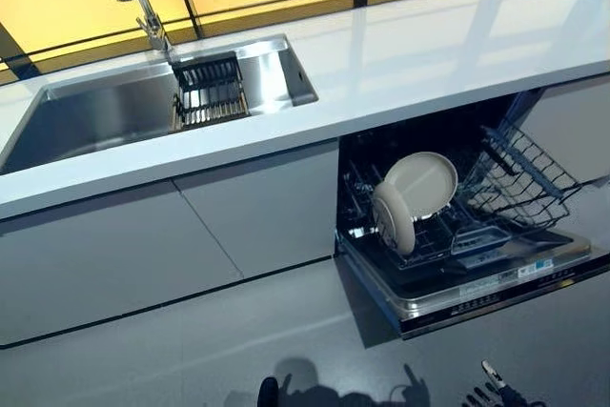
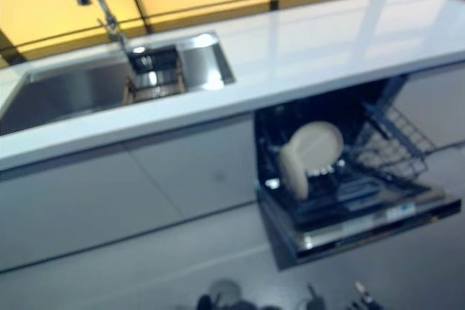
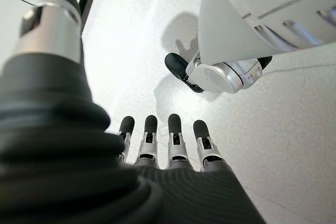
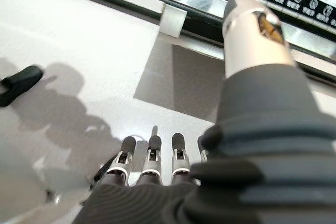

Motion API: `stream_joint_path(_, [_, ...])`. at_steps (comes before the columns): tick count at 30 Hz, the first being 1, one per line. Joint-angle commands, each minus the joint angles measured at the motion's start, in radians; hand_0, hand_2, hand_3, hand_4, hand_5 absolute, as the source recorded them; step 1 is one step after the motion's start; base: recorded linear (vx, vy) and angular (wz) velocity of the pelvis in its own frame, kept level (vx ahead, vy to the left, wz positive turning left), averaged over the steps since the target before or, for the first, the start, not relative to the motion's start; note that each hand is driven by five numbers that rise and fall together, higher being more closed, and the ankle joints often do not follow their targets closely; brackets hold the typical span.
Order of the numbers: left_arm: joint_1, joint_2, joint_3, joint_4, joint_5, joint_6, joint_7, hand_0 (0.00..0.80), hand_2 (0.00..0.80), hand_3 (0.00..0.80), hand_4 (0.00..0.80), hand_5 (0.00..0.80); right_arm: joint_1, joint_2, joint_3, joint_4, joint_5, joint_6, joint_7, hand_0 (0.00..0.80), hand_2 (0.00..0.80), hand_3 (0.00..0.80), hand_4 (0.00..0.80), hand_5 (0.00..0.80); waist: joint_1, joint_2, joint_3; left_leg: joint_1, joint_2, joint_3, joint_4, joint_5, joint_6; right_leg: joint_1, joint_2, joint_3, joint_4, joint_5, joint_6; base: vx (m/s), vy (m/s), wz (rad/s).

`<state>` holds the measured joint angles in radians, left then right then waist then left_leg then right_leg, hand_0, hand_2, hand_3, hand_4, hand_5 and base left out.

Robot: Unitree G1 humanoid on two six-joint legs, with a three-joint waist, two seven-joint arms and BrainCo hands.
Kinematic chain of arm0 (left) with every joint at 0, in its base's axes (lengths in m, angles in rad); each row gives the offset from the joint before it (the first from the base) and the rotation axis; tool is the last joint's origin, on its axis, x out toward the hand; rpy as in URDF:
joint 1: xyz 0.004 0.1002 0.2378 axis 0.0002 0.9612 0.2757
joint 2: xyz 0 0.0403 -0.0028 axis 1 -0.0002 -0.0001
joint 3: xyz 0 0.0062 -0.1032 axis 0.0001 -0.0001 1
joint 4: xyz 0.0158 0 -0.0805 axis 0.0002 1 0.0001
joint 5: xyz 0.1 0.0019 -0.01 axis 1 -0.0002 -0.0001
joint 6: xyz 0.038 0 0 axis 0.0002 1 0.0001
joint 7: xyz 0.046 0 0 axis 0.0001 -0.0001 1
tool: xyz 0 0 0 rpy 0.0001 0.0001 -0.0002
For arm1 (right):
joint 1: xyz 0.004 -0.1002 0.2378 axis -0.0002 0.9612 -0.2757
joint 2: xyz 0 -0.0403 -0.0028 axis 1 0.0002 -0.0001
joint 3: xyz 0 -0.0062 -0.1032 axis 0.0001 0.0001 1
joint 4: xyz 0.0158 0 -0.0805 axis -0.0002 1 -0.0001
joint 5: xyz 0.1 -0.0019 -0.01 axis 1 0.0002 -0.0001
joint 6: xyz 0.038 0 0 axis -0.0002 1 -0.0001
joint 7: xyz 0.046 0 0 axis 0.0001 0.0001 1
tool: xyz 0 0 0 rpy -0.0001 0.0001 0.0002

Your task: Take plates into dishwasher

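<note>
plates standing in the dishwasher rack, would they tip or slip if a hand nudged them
The plates stand on edge, leaning in the lower rack, so a nudge would probably tip or rattle them. They look smooth and glossy, likely slippery. They seem rigid, perhaps ceramic, so probably chip-prone.

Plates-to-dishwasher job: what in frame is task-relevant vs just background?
Job:
- two plates standing in the lower rack
- dishwasher, door down, rack pulled out
- left hand and right hand, both open, empty, hanging over the floor

Background:
- sink with drainer basket
- faucet
- countertop
</note>
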<state>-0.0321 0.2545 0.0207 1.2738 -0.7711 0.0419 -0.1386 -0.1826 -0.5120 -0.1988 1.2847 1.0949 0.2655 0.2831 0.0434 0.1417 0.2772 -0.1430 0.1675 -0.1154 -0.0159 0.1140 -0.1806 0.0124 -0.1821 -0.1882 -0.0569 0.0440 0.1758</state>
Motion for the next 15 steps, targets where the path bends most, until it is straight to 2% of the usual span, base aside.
stream_joint_path(1, [-0.055,0.021,-0.021,0.033,-0.061,-0.032,-0.020,0.000,0.000,0.000,0.000,0.000,-0.072,-0.005,-0.057,-0.036,0.117,-0.040,-0.002,0.000,0.000,0.000,0.000,0.000,0.020,-0.032,0.073,-0.024,-0.034,0.010,0.080,-0.012,0.063,-0.100,-0.018,-0.008,0.277,-0.134,-0.122,-0.099,0.092,0.10])
stream_joint_path(7, [-0.051,0.005,-0.023,0.024,-0.114,-0.041,-0.031,0.000,0.000,0.000,0.000,0.000,-0.134,0.002,-0.078,-0.075,0.240,-0.054,0.008,0.000,0.000,0.000,0.000,0.000,0.023,0.000,0.111,-0.079,-0.052,0.005,0.196,-0.044,0.071,-0.149,-0.052,0.016,0.403,-0.178,-0.140,-0.036,0.092,0.15])
stream_joint_path(15, [-0.024,-0.019,-0.046,0.009,-0.118,-0.036,-0.033,0.000,0.000,0.000,0.000,0.000,-0.194,0.012,-0.089,-0.148,0.300,-0.078,0.018,0.000,0.000,0.000,0.000,0.000,0.037,0.002,0.111,-0.085,-0.071,0.007,0.282,-0.081,0.077,-0.139,-0.077,0.007,0.478,-0.208,-0.150,0.047,0.081,0.13])
